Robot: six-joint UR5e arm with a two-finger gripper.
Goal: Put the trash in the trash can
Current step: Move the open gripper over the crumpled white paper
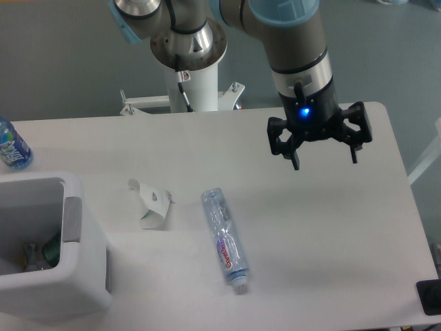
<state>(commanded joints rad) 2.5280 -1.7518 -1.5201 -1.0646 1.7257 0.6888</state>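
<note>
A crushed clear plastic bottle (224, 239) with a red-and-white label lies on the white table, near the front middle. A small bent white card scrap (151, 203) lies to its left. The white trash can (72, 276) with a grey strip on its rim stands at the front left, with some items inside. My gripper (324, 157) hangs open and empty above the table's right side, well to the right of and behind the bottle, touching nothing.
A blue-labelled bottle (12, 146) lies at the far left edge of the table (331, 241). The robot's white base (189, 72) stands behind the table's middle. A black object (428, 296) sits at the front right corner.
</note>
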